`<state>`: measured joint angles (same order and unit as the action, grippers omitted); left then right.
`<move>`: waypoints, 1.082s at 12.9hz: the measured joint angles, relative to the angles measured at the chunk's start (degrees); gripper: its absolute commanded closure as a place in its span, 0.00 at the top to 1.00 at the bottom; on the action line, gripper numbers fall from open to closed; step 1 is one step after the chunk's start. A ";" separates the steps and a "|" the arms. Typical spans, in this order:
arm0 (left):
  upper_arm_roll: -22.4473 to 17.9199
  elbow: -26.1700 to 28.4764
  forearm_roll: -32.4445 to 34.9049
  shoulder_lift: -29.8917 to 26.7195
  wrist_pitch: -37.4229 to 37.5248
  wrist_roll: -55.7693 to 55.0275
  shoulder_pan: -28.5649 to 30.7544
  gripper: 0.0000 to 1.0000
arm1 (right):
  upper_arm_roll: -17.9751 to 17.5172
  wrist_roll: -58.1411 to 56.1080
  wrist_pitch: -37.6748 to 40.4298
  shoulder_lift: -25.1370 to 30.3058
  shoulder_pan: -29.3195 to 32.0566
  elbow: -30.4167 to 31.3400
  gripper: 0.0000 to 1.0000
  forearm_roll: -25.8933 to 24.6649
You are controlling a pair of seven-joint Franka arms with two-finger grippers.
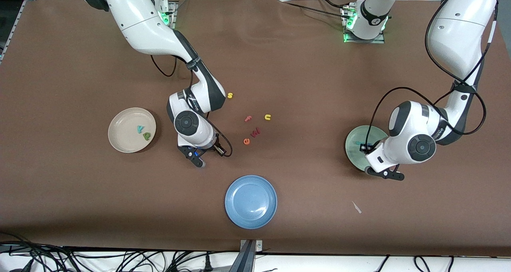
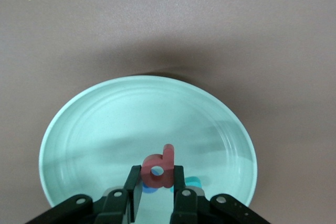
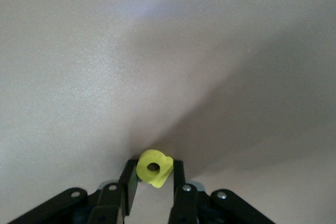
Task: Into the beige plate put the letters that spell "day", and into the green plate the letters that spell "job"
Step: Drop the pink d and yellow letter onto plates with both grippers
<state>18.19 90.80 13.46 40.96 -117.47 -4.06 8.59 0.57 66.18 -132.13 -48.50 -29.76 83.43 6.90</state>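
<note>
I am working across the table (image 1: 303, 64) with the blue plate (image 1: 251, 201) as my landmark: it is sitting nearest the front camera and playing no part in either word. The beige plate (image 1: 131, 130) is lying farther from the camera than the blue plate, toward my right arm's end, and it is already carrying the teal y (image 1: 140, 128) and the green d (image 1: 147, 136), so only one letter of "day" is missing there. The green plate (image 2: 105, 129) is lying toward my left arm's end, also farther back than the blue plate. My left gripper (image 2: 156, 188) is hanging over that green plate, pinching the pink d (image 2: 160, 170) upright between its fingers, I judge so that it can drop beside the blue and teal pieces showing just under it. My right gripper (image 3: 153, 182) is down by the table between the beige and blue plates, its fingers closing around the yellow a (image 3: 154, 168), which I am taking because it completes "day". The leftover s (image 1: 230, 95), f (image 1: 248, 118), u (image 1: 267, 117), w (image 1: 255, 132) and e (image 1: 246, 141) are lying farther back than the blue plate, untouched since neither word needs them.
</note>
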 measured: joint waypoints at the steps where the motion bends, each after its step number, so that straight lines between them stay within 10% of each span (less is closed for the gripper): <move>1: 0.13 0.01 0.00 0.54 -0.62 0.00 -0.06 1.00 | 0.01 0.00 0.11 -0.01 0.00 -0.06 0.08 0.00; 7: 1.07 -1.05 -0.01 0.57 -1.25 -0.10 -0.19 1.00 | 3.49 -13.36 9.56 3.61 0.09 -1.28 0.07 -1.29; 14: 2.84 -4.60 -0.01 -9.68 4.52 -0.10 -0.13 1.00 | 13.72 -39.69 6.28 23.33 0.41 23.86 0.07 -1.39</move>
<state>21.03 86.20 13.45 31.28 -112.94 -4.15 8.46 14.30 26.50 -125.85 -25.17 -29.35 107.30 5.52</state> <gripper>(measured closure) 0.000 0.683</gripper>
